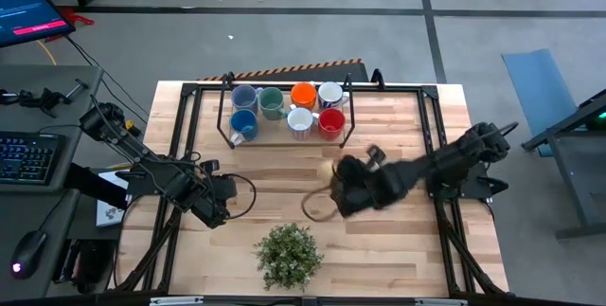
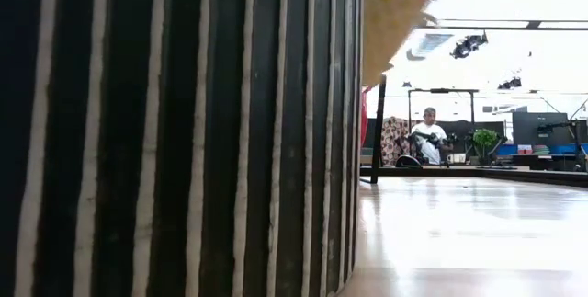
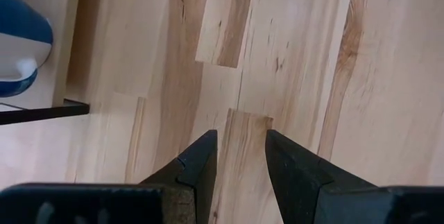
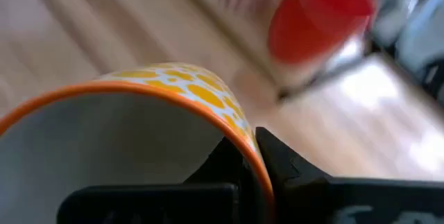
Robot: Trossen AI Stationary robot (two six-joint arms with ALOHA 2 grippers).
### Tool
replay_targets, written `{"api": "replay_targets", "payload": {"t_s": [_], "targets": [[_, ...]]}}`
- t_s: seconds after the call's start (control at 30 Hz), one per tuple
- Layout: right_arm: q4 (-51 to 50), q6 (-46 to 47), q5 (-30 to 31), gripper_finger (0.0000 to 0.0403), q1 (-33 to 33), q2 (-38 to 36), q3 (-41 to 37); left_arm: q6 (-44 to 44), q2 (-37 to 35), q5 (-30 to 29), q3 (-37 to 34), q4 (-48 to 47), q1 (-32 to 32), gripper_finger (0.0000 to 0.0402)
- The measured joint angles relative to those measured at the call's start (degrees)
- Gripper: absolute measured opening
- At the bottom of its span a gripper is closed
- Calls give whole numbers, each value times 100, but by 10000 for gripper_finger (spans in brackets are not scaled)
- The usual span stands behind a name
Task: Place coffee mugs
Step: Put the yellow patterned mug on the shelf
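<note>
The right gripper (image 4: 253, 156) was clamped on the rim of a cream mug (image 4: 139, 134) with an orange edge, one finger inside and one outside, which likely allowed the mug to be carried. It hung over mid-table, just short of the rack (image 1: 225, 107) holding seven mugs. The left gripper (image 3: 239, 156) waited with fingers apart, empty, over bare wood.
</note>
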Motion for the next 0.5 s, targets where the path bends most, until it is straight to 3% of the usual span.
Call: {"api": "replay_targets", "payload": {"t_s": [0.13,0.3,0.5], "targets": [[459,-1543,-14,1,-552,0,601,-94,2,2,0,-33,-99,113],[1793,-3412,-647,0,-1235,0,1057,-285,0,7,-94,-13,-312,113],[2835,-4549,-1499,0,-1989,207,1494,-1070,1,286,-482,-17,-627,113]]}}
